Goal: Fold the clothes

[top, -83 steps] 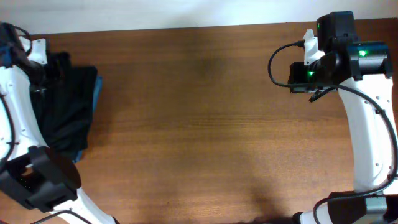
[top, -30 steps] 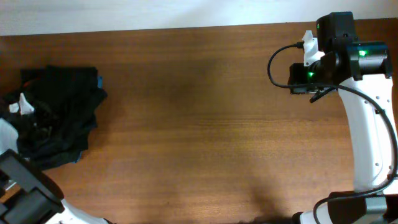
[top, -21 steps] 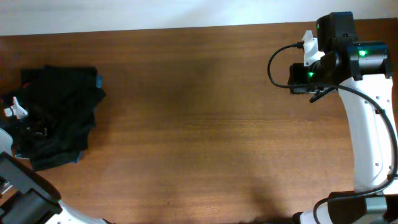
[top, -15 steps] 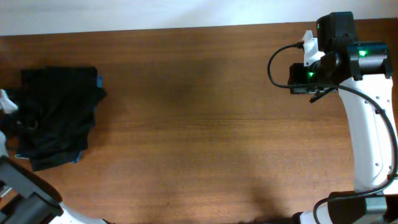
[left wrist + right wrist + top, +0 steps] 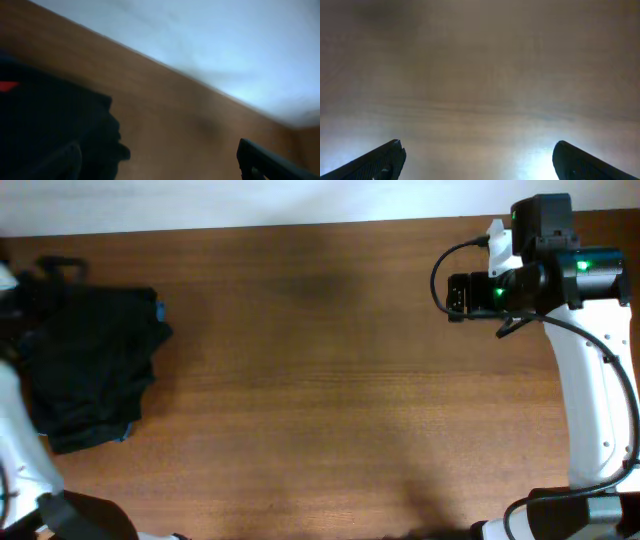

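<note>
The clothes point(image 5: 90, 365) lie as a dark, rumpled stack at the table's left end, with a teal-blue edge point(image 5: 159, 311) showing on the right side. My left gripper point(image 5: 60, 270) hovers at the stack's far corner, open and holding nothing. In the blurred left wrist view the black clothes point(image 5: 50, 120) fill the lower left, and the left gripper point(image 5: 160, 165) has its fingers point(image 5: 260, 161) wide apart. My right gripper point(image 5: 455, 295) is at the far right, well away from the clothes. In the right wrist view the right gripper point(image 5: 480, 160) stands open over bare wood.
The brown wooden table point(image 5: 320, 400) stretches between the two arms. Its far edge meets a pale wall point(image 5: 250, 200). The white right arm point(image 5: 590, 410) runs along the right side, and the left arm point(image 5: 15, 420) along the left edge.
The left arm swung from the near-left side of the stack up to its far corner and opened its jaws. The right gripper opened wider and stayed nearly in place.
</note>
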{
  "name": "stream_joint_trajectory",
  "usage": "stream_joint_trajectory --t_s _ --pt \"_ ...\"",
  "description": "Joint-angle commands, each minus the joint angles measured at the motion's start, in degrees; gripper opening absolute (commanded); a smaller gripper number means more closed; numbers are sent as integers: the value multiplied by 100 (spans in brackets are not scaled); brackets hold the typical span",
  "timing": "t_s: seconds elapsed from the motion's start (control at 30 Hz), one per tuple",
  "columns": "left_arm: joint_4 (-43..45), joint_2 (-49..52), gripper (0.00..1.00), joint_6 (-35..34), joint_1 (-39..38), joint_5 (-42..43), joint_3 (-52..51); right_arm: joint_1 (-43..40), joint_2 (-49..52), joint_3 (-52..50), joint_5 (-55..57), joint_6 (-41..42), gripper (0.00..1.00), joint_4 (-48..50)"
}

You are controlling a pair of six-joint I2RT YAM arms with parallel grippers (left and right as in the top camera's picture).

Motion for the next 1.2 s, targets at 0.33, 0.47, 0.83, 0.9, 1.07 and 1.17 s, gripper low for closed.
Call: stream_joint_trajectory --t_s 0.33,0.47,0.83,0.9,1.07,1.17 --pt "-1185 -136 99 1882 -2791 -3923 66 -37 -50 -17 -11 -103 99 31" --pt "-1471 -221 99 1744 -2601 -3635 66 -37 -367 -17 -11 -11 99 -339" --pt "-831 -2015 99 1668 -1847 -2518 -1244 -35 -2710 -1425 11 376 99 133" --pt "-186 -2796 99 1670 -1818 -2496 -2173 -31 -3595 -2559 -4 372 99 809" --pt "909 -4575 99 1665 -1818 -2542 -4188 -33 -5602 -4927 52 369 99 2024" --pt "756 -5053 99 1665 -1818 -2542 -4697 -33 -6089 -5571 50 372 99 2068"
